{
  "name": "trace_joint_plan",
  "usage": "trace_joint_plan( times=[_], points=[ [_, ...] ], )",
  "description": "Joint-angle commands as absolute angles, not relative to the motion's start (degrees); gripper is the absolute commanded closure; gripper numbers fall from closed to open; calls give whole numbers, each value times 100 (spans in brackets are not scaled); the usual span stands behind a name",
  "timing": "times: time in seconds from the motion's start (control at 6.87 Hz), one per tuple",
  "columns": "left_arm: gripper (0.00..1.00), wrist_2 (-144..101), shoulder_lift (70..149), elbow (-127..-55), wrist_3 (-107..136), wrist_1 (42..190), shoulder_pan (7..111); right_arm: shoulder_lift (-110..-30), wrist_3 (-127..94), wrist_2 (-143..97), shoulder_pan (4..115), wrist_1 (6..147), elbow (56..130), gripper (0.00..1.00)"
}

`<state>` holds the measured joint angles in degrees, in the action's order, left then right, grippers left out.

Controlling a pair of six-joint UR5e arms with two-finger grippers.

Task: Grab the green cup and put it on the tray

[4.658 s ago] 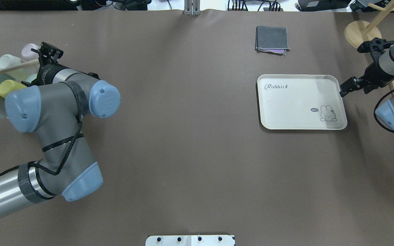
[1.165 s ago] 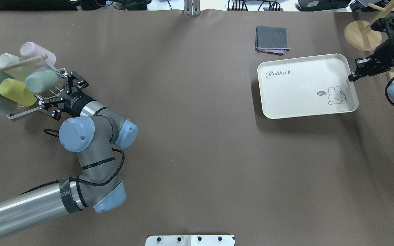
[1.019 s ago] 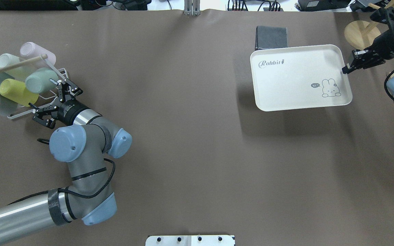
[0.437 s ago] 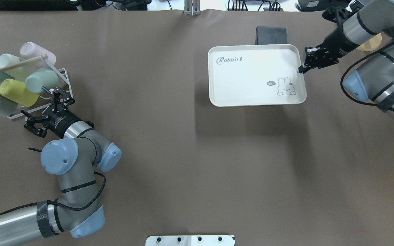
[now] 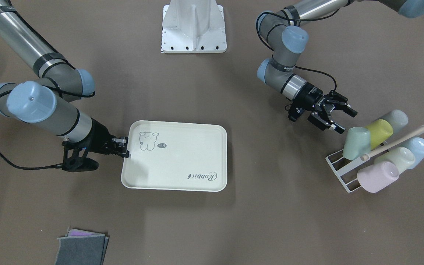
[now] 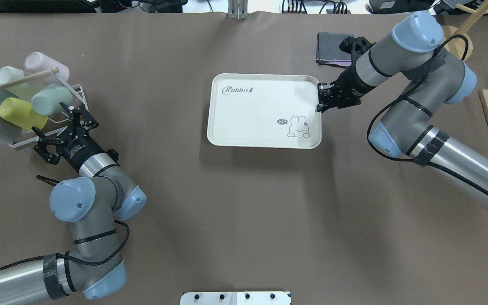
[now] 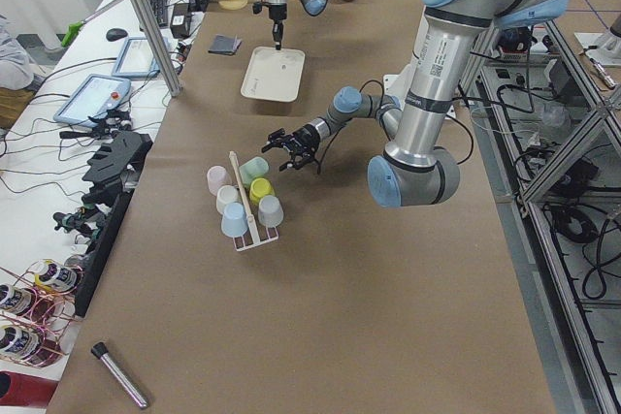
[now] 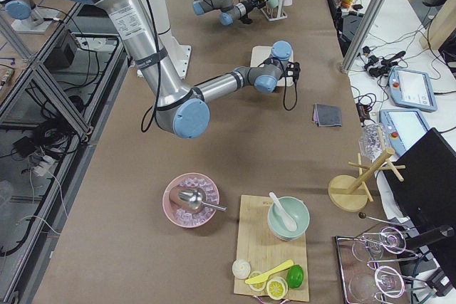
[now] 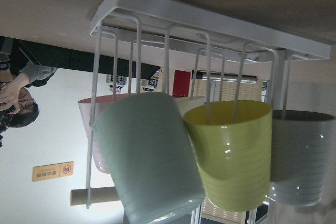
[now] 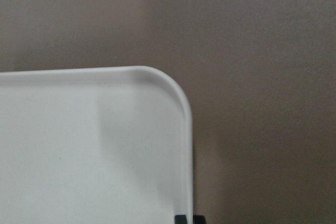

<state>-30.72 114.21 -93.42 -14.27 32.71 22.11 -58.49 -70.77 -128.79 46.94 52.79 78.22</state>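
Seen from across the table, the left arm (image 5: 283,59) bends at a raised elbow and stretches low toward a white wire rack (image 5: 339,166). Its left gripper (image 5: 346,121) is splayed wide and empty, with its fingertips (image 5: 341,129) just short of the green cup (image 5: 356,144). That cup sits tilted on the rack, one of six there, just beside a yellow-green cup (image 5: 379,132) and under a wooden dowel (image 5: 396,141). The right arm (image 5: 46,110) lies low, its right gripper (image 5: 123,147) pinched tight on the short rim of the single tray (image 5: 182,158). The tray hangs above the table (image 5: 234,221). One folded grey cloth (image 5: 81,250) is cut by the bottom edge. From overhead, both arms come in folded at the elbow and the tray is mid-table, well apart from the rack. The right wrist hides part of the cloth, and two cups run off the left edge. The two side views show the arms too small to judge the fingers. The left wrist camera shows five cups, the green one nearest, and none of the fingers. The right wrist camera shows only one tray corner and dark fingertips (image 10: 181,219) at the bottom edge, by the rim.
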Motion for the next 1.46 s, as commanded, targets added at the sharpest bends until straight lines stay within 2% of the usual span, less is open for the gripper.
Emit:
trace_joint_plan(
  times=[0.0,0.44,1.31],
  points=[
    [10,-3006,11364,-9203,-1022,3287,2232,-5792,-7435,-12464,4334,5116,7822,100],
    [11,-2971,11390,-8738,-958,3681,2372,-5739,-7436,-12445,4219,5115,7805,100],
    [10,-2516,11531,-8727,-949,3735,2408,-5774,-7374,-12445,4052,5080,7735,100]
  ],
)
